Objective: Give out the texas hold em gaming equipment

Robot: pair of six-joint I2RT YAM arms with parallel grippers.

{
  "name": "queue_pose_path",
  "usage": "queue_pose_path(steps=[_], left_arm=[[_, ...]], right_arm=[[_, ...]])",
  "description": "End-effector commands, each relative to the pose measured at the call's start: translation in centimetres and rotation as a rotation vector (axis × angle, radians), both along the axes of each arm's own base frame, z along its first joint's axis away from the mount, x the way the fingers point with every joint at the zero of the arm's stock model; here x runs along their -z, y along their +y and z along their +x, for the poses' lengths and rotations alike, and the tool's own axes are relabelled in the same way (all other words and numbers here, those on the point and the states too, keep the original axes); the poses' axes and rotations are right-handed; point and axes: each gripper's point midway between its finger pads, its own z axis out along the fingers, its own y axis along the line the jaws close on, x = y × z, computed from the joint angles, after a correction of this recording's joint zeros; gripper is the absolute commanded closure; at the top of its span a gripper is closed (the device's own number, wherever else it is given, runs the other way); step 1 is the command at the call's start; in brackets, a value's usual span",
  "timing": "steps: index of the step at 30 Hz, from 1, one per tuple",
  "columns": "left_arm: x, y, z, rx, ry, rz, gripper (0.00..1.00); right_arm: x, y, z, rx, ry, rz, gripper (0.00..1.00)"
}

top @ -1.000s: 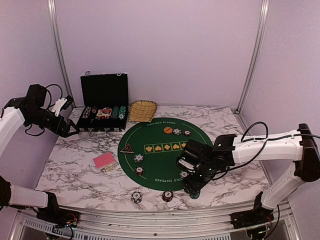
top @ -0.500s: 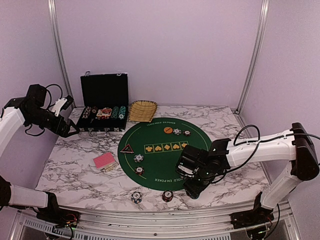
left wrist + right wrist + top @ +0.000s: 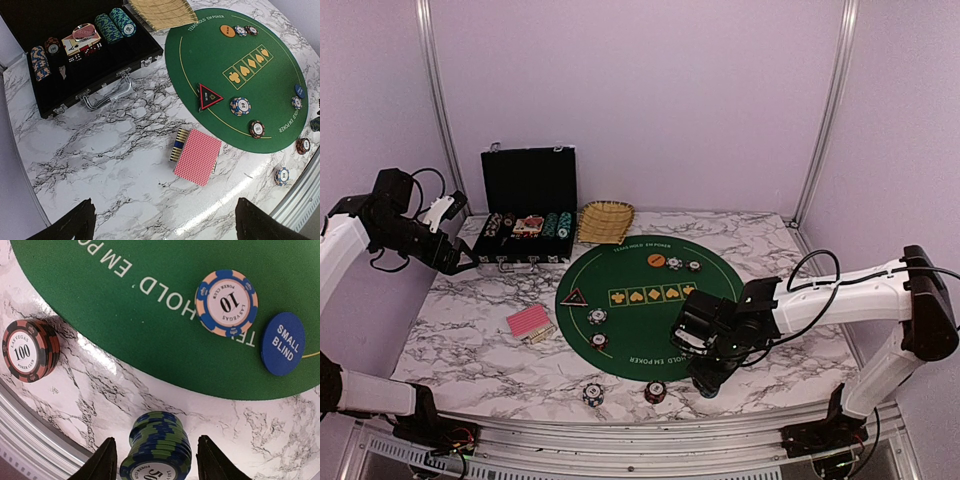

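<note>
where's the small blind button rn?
Right wrist view, right side: small blind button on the green mat edge, beside the 10 chip.

We're looking down past our left gripper (image 3: pixel 162 227), fingers (image 3: pixel 70 225) spread wide with nothing between them. Ahead on the marble table (image 3: pixel 100 150) lies the pink-backed deck (image 3: pixel 197 156), just off the green mat (image 3: pixel 200 55). On the mat, the black-red triangle (image 3: pixel 210 96) sits beside a blue-white chip (image 3: pixel 240 106), with the orange disc (image 3: pixel 227 31) farther up. The black case (image 3: pixel 100 75) lies open at upper left, with the straw basket (image 3: pixel 160 12) beside it.
</note>
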Motion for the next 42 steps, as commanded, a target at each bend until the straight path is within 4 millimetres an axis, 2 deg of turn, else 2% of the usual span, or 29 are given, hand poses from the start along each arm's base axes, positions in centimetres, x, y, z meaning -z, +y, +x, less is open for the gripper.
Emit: queue_pose_path(steps=[1,7,14,24,29,32,35,39,42], left_arm=[[-1.0,-0.4,-0.6,0.012,-0.01,-0.014,0.01],[-1.1,-0.4,-0.6,0.013,-0.015,-0.013,0.01],[-1.0,-0.4,-0.6,0.012,-0.013,-0.014,0.01],[-0.9,-0.4,-0.5,0.017,-0.007,-0.016,0.01],[-0.8,-0.4,-0.5,0.018,-0.006,-0.016,0.01],[-0.8,-0.4,-0.5,0.016,-0.004,-0.015,0.01],[-0.8,-0.4,-0.5,0.017,-0.004,-0.016,0.01],[-0.7,-0.4,-0.6,0.018,-0.003,-0.017,0.01],[-0.8,-0.4,-0.7,0.018,-0.007,-0.015,0.01]], right_arm=[[0.5,0.1,-0.2,-0.016,0.004,-0.008,0.46],[0.8,-0.1,-0.5,-0.022,0.014,-0.015,0.47],[0.0,0.1,-0.4,-0.024,0.008,-0.005,0.62],[-2.1,0.8,0.1,-0.042,-0.005,0.001,0.62],[-4.4,1.8,1.4,-0.048,-0.054,0.014,0.62],[-6.1,3.0,3.2,-0.045,-0.096,0.028,0.62],[-7.6,4.4,6.3,-0.024,-0.145,0.052,0.63],[-8.7,6.3,12.7,0.036,-0.221,0.102,0.63],[-7.9,7.6,18.2,0.08,-0.266,0.114,0.64]])
